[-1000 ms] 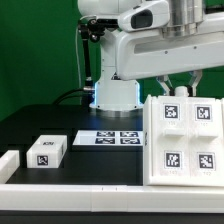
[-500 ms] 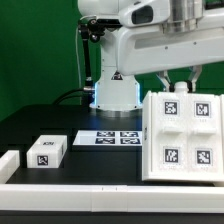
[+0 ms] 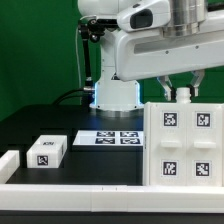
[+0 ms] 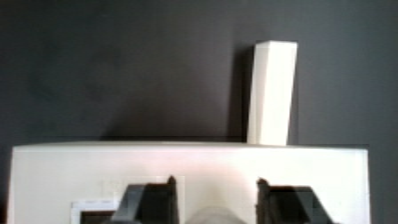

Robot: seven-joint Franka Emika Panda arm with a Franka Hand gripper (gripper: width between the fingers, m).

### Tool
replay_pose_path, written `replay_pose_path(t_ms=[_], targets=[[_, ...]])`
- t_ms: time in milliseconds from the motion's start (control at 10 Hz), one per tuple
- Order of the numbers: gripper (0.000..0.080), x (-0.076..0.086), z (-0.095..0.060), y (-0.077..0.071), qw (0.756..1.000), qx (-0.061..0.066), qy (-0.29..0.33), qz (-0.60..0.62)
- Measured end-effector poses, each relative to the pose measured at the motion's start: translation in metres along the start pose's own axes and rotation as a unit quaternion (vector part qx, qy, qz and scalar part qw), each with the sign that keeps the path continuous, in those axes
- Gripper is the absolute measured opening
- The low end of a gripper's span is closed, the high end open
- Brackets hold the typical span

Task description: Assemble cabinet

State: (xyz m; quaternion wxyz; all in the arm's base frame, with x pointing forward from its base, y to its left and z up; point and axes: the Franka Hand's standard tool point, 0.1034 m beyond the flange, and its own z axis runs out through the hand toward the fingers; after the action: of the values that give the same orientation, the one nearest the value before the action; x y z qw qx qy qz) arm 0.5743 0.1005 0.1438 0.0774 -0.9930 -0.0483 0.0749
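The cabinet (image 3: 185, 140) is a large white boxy case with four square tags. It stands upright at the exterior view's right, its tagged face square to the camera. My gripper (image 3: 183, 95) comes down from above and is shut on the small white knob on the cabinet's top. In the wrist view the cabinet (image 4: 196, 165) fills the lower part of the picture. The two dark fingers of the gripper (image 4: 217, 200) stand on either side of this knob. The cabinet's lower edge is hidden behind the front rail.
A small white block (image 3: 46, 151) with two tags lies left of centre. Another white piece (image 3: 8, 163) lies at the far left. The marker board (image 3: 108, 138) lies by the arm's base. A white rail (image 3: 70, 192) runs along the front. A long white bar (image 4: 272, 90) lies beyond the cabinet.
The cabinet has turned from slightly tilted to square and moved a little down in the exterior view, with the gripper still on its top knob.
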Motion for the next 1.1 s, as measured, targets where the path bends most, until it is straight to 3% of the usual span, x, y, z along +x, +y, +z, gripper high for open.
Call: replay_pose_path(t_ms=[300, 500, 800, 1100], targets=[[0.0208, 0.022, -0.004, -0.001, 1.000, 0.003, 0.015, 0.008], [0.0208, 0.025, -0.004, -0.002, 1.000, 0.004, 0.016, 0.007], [0.0584, 0.025, -0.004, -0.002, 1.000, 0.004, 0.016, 0.007], [0.0637, 0.025, -0.004, -0.002, 1.000, 0.004, 0.016, 0.007]])
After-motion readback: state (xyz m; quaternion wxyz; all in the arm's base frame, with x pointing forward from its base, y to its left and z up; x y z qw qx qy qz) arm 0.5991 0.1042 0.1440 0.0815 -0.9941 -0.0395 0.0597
